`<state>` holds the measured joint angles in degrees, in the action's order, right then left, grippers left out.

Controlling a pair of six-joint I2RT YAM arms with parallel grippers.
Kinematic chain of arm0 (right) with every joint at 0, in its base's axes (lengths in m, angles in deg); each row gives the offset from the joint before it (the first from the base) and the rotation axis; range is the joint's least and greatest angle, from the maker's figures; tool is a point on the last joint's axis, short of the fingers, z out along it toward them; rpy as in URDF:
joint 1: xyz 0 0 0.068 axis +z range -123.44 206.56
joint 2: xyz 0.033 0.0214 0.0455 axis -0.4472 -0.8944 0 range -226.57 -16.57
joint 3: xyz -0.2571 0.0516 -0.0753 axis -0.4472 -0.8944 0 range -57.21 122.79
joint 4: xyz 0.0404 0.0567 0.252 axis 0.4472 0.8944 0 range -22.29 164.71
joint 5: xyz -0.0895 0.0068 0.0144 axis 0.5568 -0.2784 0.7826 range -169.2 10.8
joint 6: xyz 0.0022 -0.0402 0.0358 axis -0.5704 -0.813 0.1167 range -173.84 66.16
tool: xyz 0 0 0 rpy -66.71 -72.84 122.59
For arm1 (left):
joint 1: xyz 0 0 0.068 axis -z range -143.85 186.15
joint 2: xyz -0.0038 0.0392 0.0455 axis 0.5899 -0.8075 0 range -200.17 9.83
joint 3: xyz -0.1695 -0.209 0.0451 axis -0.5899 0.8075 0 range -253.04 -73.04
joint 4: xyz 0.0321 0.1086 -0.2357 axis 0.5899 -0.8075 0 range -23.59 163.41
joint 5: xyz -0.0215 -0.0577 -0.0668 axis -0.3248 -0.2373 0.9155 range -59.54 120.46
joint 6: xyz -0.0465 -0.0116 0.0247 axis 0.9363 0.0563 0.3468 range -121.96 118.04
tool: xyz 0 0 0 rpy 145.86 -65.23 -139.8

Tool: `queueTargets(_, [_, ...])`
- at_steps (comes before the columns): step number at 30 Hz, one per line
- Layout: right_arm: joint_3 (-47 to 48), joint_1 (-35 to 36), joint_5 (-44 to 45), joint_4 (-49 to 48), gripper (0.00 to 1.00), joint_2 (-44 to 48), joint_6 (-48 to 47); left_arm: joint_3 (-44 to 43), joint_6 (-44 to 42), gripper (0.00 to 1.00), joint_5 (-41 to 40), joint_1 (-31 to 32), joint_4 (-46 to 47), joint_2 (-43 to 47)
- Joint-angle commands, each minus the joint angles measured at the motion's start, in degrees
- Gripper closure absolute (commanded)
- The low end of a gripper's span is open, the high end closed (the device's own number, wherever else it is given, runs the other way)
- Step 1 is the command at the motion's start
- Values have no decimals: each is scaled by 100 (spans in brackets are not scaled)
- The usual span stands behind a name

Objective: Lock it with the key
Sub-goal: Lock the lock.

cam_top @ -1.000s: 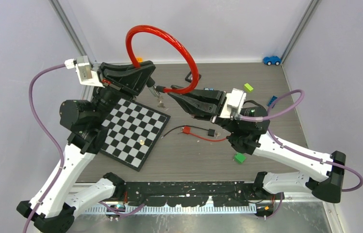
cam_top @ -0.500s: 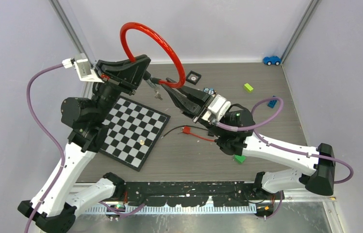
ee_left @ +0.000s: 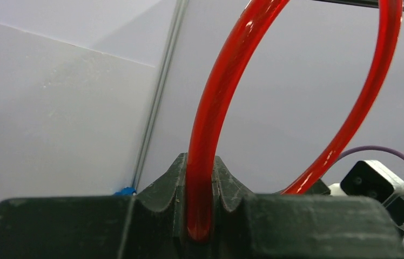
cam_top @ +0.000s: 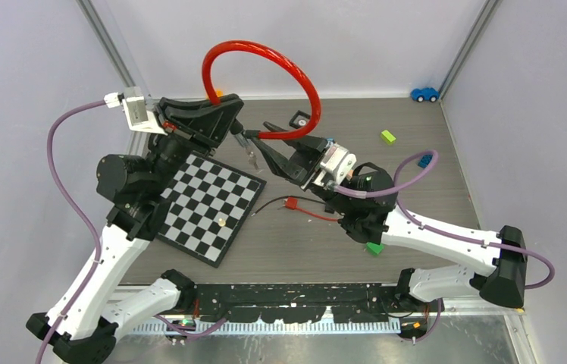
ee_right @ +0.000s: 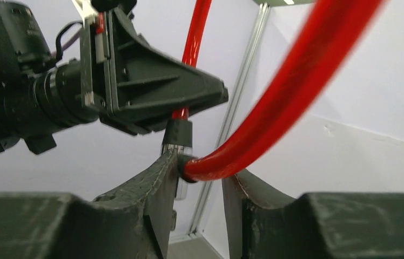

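**Right gripper loose around the lock cable**

Its jaws stood part open, one on either side of the red plastic-sheathed cable loop, not clamping it. The left gripper was clamped tight on the same loop. One small silver key hung from the lock's black end between both claws, above one black-and-white chessboard. Two green blocks lay well apart.

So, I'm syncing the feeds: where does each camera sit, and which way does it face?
Top: above, behind the robot, looking down on the table; left arm, right arm show.
Left wrist: faces the back right corner; left gripper shut on the cable.
Right wrist: faces left; right gripper open, left gripper beyond.
Shared: all show the cable.
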<state>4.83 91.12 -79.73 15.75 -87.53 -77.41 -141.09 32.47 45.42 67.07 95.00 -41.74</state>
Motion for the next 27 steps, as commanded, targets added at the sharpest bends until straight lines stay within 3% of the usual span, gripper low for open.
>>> queueTargets(1, [-182, -31, 139, 143, 54, 227, 119, -90, 107, 100, 170, 53, 392, 200])
queueTargets(8, [-518, -29, 135, 156, 40, 584, 274, -93, 35, 100, 109, 55, 356, 243])
queueTargets(27, [-880, -30, 141, -43, 45, 454, 786, -59, -24, 100, -43, 55, 390, 271])
